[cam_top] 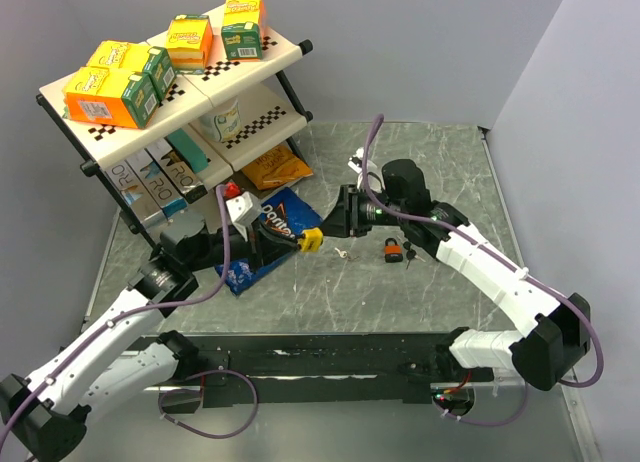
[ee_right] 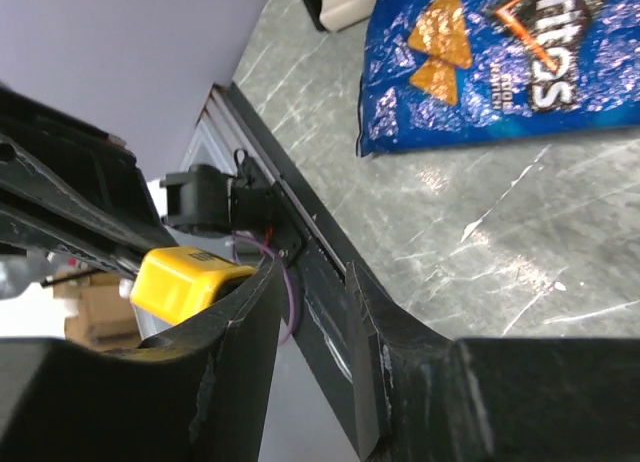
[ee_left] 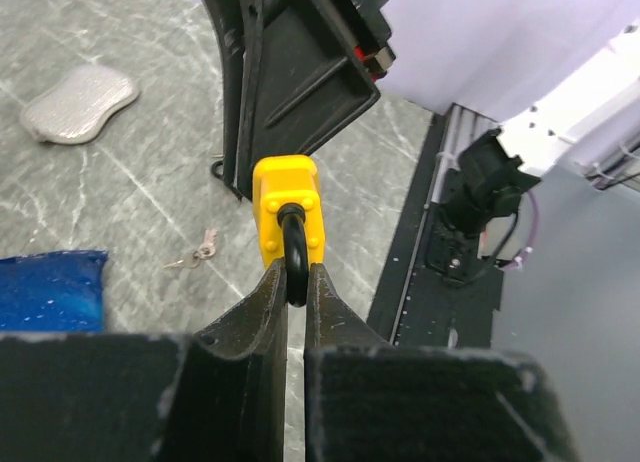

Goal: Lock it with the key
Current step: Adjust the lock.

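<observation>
My left gripper [ee_left: 296,272] [cam_top: 300,238] is shut on the black shackle of a yellow padlock [ee_left: 287,197] [cam_top: 312,240] and holds it above the table. My right gripper [ee_right: 312,272] [cam_top: 337,224] hovers right beside that padlock [ee_right: 185,282]. Its jaws stand apart with nothing between them, and the padlock's body lies outside one finger. The key, a tiny dark bunch [cam_top: 410,257], lies on the table under the right arm, next to a small orange and black padlock [cam_top: 393,249]. A small pale key [cam_top: 343,253] [ee_left: 200,250] lies on the marble below the yellow padlock.
A blue Doritos bag [cam_top: 270,237] [ee_right: 480,62] lies under the left arm. A two-tier rack [cam_top: 60,100] with drink cartons stands at the back left, an orange snack bag [cam_top: 275,167] beside it. A silver pouch [ee_left: 80,102] lies on the table.
</observation>
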Robot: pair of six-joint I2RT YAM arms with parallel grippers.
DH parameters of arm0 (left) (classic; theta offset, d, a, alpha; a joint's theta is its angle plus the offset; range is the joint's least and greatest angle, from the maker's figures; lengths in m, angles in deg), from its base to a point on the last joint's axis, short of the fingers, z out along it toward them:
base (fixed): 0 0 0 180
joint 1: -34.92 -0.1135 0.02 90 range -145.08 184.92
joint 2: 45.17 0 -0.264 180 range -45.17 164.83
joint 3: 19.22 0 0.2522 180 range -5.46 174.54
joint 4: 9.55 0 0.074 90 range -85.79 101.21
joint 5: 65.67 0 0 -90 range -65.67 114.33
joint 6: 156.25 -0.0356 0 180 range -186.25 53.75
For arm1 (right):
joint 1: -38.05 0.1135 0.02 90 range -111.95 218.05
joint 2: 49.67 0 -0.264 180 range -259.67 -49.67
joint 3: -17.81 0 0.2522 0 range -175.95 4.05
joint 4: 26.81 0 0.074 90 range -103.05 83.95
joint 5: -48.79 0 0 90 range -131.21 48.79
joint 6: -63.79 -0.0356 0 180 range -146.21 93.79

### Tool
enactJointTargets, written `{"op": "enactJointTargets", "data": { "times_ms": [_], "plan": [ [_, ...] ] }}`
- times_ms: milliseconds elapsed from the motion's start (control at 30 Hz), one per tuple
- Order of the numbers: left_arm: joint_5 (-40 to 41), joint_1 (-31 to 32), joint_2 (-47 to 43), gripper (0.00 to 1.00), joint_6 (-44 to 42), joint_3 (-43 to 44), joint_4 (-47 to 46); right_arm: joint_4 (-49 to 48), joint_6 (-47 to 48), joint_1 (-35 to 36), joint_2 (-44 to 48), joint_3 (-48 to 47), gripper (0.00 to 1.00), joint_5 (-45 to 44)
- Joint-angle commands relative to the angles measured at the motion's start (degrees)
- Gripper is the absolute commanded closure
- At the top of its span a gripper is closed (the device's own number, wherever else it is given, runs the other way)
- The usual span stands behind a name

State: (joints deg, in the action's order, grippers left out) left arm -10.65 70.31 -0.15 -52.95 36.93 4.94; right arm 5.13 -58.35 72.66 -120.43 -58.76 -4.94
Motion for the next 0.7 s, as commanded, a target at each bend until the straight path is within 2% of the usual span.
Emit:
{"op": "enactJointTargets", "data": {
  "times_ms": [0,267,333,467,667],
  "plan": [
    [7.0,0.5,2.1,0.99,-2.1,3.8,-2.8,-4.5,-3.4,0.8,0.9,-2.8,0.61,3.9],
    [9.9,3.1,3.6,0.99,-1.2,3.2,-4.0,-6.8,-5.8,4.5,1.3,-2.1,0.66,6.8],
    [9.0,3.1,2.5,0.99,-1.6,3.2,-3.4,-5.3,-4.7,3.2,0.8,-2.3,0.66,5.5],
    [8.2,2.5,-0.2,0.99,-2.5,3.7,-1.7,-2.0,-2.6,-4.0,0.7,-0.4,0.65,3.6],
    [10.5,1.7,0.2,0.99,-3.4,5.6,-1.2,-2.1,-2.5,-4.8,2.0,3.6,0.62,3.4]
  ]
}}
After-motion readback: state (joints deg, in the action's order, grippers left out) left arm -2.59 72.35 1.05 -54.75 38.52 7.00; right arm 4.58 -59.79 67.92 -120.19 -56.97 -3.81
